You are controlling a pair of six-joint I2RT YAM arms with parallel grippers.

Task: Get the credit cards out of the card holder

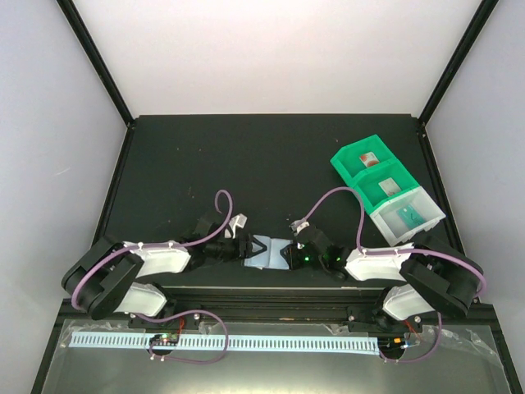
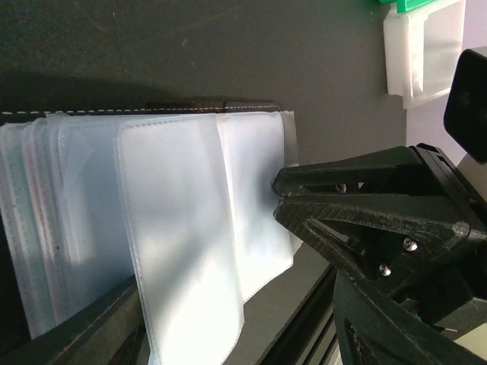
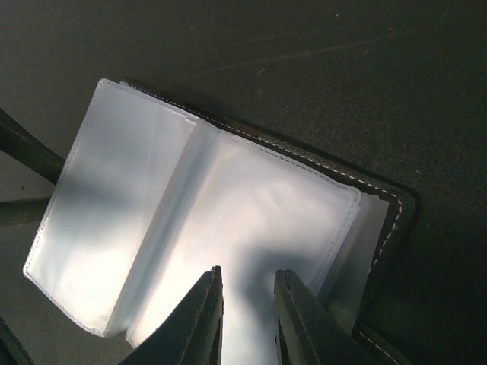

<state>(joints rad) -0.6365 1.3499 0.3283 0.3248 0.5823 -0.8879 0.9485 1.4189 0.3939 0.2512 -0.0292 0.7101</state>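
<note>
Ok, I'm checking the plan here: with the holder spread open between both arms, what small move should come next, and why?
Probably slide the open left gripper onto the stack of sleeves nearest it in the card holder and feel for a card edge. The right gripper pinches the opposite edge, the spread sleeves look empty, and faint teal and red lines show only in that stack.

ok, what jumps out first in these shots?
The card holder lies open at the near edge of the black table, its pale clear sleeves fanned out. The right gripper nips its right edge, and the left gripper stands open on the other side. To the right, green and clear bin trays add colour, holding what look like a red card and a teal card.
</note>
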